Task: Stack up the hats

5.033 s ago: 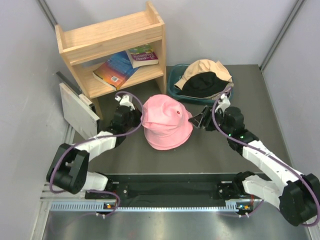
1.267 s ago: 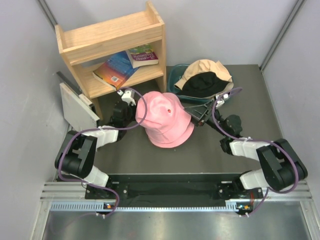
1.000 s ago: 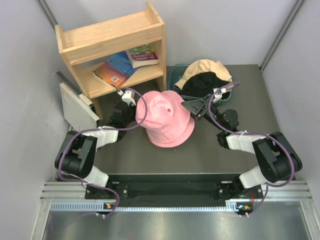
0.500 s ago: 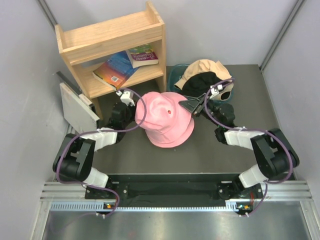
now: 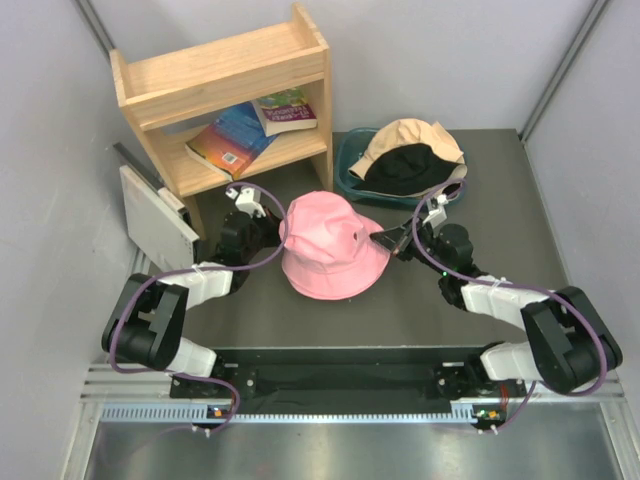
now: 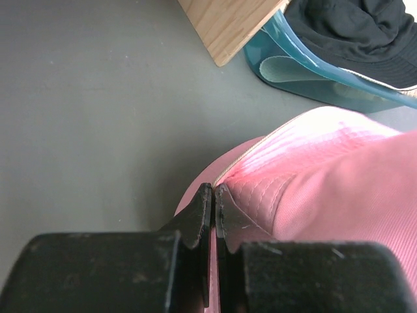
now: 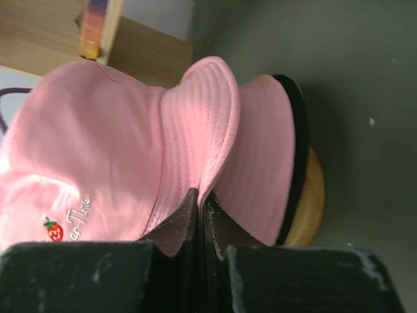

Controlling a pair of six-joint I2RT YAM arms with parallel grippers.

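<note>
A pink hat (image 5: 330, 255) sits mid-table over a wooden stand (image 7: 311, 195). A black brim (image 7: 298, 150) shows between hat and stand in the right wrist view. My left gripper (image 5: 278, 232) is shut on the pink hat's left brim, its jaws pinching the edge (image 6: 214, 189). At the hat's right side my right gripper (image 5: 386, 240) is also shut, with a fold of the brim (image 7: 199, 194) pinched between the jaws. A black hat lies over a tan hat in the teal tub (image 5: 348, 175) behind.
A wooden shelf (image 5: 225, 85) holding books (image 5: 235, 138) stands at the back left, close to the left gripper. A grey board (image 5: 155, 218) leans beside it. Grey walls close in on both sides.
The right gripper has come down from beside the crown and shut on the pink hat's right brim. The hat now sits lower and flatter. The left gripper stayed shut on the left brim.
</note>
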